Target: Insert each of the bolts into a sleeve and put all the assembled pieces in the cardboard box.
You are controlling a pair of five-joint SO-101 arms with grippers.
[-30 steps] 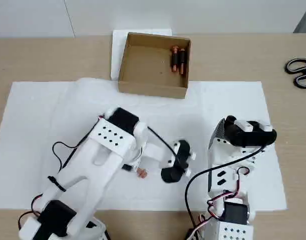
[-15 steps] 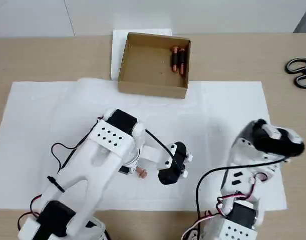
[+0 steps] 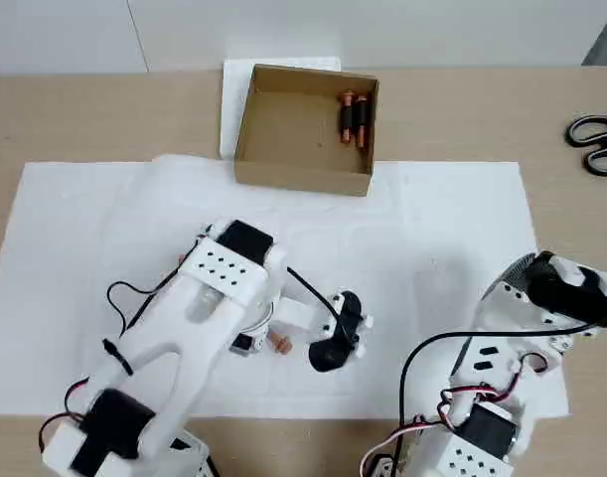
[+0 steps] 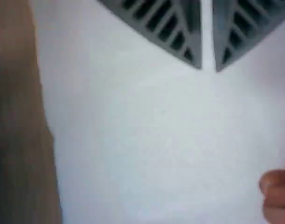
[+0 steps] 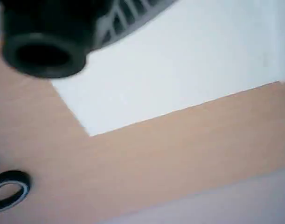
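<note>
Gripping a hollow black sleeve (image 5: 44, 51), your right gripper (image 5: 86, 32) hangs over white paper (image 5: 179, 70) on the tan table (image 5: 179, 154); left gripper (image 4: 208, 65) jaws closed, empty, near a copper bolt (image 4: 276, 196).

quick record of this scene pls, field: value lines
box: far side of the table, two assembled pieces inside
bolt: loose on the paper, beside the left gripper
left gripper: shut, empty, over the paper
sleeve: black, held in the right gripper
scissors: on bare table, off the paper
</note>
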